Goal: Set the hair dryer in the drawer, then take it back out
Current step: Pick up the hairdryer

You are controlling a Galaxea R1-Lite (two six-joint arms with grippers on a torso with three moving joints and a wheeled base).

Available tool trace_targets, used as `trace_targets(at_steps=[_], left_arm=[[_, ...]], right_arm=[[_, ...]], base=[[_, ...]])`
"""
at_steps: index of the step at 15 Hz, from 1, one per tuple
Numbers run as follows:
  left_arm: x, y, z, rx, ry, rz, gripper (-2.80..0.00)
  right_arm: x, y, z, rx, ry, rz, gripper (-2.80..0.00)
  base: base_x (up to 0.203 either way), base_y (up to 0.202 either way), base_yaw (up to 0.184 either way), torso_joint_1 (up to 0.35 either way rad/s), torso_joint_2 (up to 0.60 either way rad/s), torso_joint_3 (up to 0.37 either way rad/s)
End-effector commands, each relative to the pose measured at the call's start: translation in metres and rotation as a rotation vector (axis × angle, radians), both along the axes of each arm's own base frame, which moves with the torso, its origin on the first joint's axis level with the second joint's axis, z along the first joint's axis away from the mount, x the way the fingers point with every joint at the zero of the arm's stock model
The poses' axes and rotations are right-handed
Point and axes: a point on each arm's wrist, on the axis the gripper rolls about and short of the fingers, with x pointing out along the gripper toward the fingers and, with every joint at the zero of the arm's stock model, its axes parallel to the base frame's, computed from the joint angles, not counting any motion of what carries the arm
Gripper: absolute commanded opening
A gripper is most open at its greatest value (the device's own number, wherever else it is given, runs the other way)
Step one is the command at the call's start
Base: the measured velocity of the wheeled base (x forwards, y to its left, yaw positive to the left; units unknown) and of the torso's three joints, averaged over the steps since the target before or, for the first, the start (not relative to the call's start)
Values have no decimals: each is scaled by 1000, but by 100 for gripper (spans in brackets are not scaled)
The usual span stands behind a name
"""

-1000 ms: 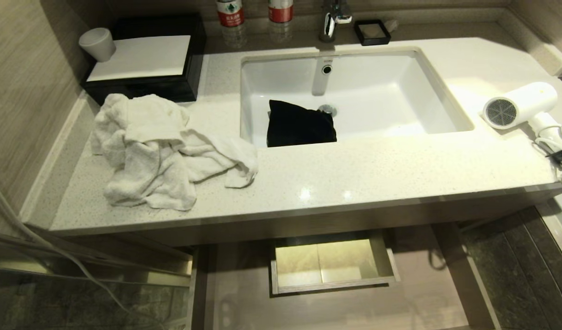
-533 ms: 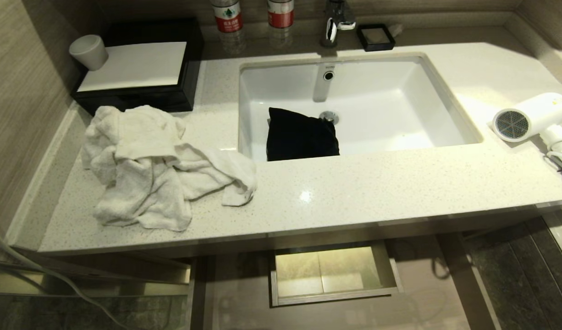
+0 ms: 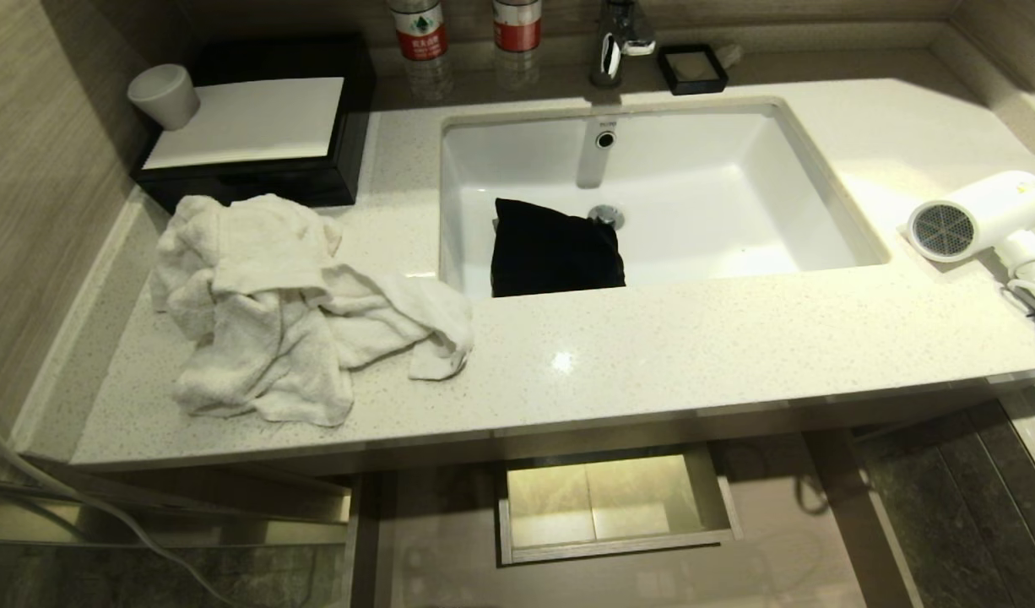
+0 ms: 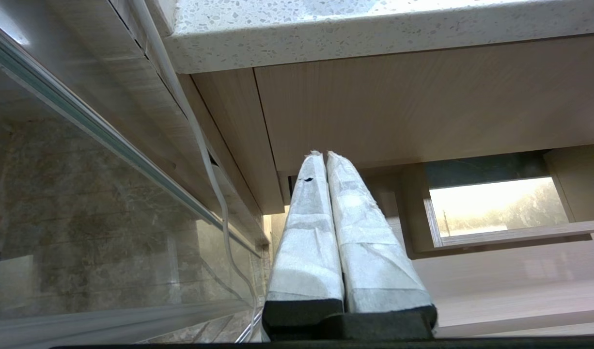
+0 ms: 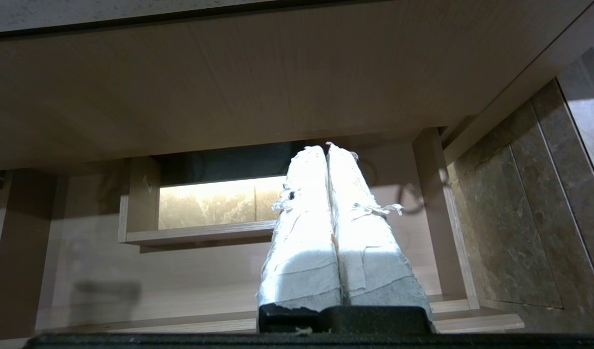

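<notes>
The white hair dryer (image 3: pixel 978 215) lies on its side at the far right of the speckled counter (image 3: pixel 652 355). Its grey mesh grille faces the sink and its cord (image 3: pixel 1032 283) trails toward the counter's right edge. Below the counter's front edge the pale wood-grain drawer (image 3: pixel 779 540) stands pulled out, with a boxed rectangular cut-out (image 3: pixel 610 502) in its middle. Neither arm shows in the head view. My left gripper (image 4: pixel 321 154) and right gripper (image 5: pixel 324 146) hang low in front of the drawer (image 5: pixel 156 281), both shut and empty, far from the hair dryer.
A crumpled white towel (image 3: pixel 281 304) covers the counter's left part. A black pouch (image 3: pixel 555 249) sits in the white sink (image 3: pixel 737 169). Behind stand a black box (image 3: pixel 247 127), a cup (image 3: pixel 163 95), two bottles (image 3: pixel 420 29), the faucet (image 3: pixel 619 42) and a small black tray (image 3: pixel 692 67). A glass panel (image 4: pixel 84 218) lies to the left.
The whole head view shifted a little downward a second ago as the camera moved, then held still. No object has moved and both grippers stay shut.
</notes>
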Motion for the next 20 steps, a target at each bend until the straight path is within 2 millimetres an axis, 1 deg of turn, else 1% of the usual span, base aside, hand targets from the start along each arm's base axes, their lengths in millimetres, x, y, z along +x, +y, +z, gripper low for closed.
trace_targets(at_steps=[1, 9, 11, 12, 13, 14, 16, 17, 18, 19, 20], left_arm=[[0, 0, 0, 0, 0, 0, -280], [0, 0, 0, 0, 1, 0, -280], [0, 0, 0, 0, 2, 0, -280], [0, 0, 0, 0, 2, 0, -280], [0, 0, 0, 0, 0, 0, -280], [0, 0, 0, 0, 1, 0, -280], [0, 0, 0, 0, -1, 0, -280], [0, 0, 0, 0, 2, 0, -280], [0, 0, 0, 0, 2, 0, -280], [0, 0, 0, -1, 2, 0, -280], [0, 0, 0, 0, 2, 0, -280]], right_arm=[[0, 0, -1, 0, 2, 2, -280], [0, 0, 1, -17, -12, 6, -280], [-6, 0, 17, -26, -59, 10, -280], [-8, 0, 22, -27, -55, 10, -280], [-13, 0, 33, -30, -53, 8, -280], [-21, 0, 52, -35, -55, 5, -280], [-46, -1, 109, -45, -64, -12, -280], [-53, -1, 132, -54, -36, -27, -280], [-54, -1, 157, -66, 7, -38, -280], [-45, -1, 178, -79, 88, -48, -280], [-32, -1, 193, -90, 175, -57, -280]], base=[[0, 0, 0, 0, 0, 0], [0, 0, 0, 0, 0, 0], [0, 0, 0, 0, 0, 0], [0, 0, 0, 0, 0, 0], [0, 0, 0, 0, 0, 0], [0, 0, 0, 0, 0, 0], [0, 0, 0, 0, 0, 0], [0, 0, 0, 0, 0, 0], [0, 0, 0, 0, 0, 0], [0, 0, 0, 0, 0, 0], [0, 0, 0, 0, 0, 0]])
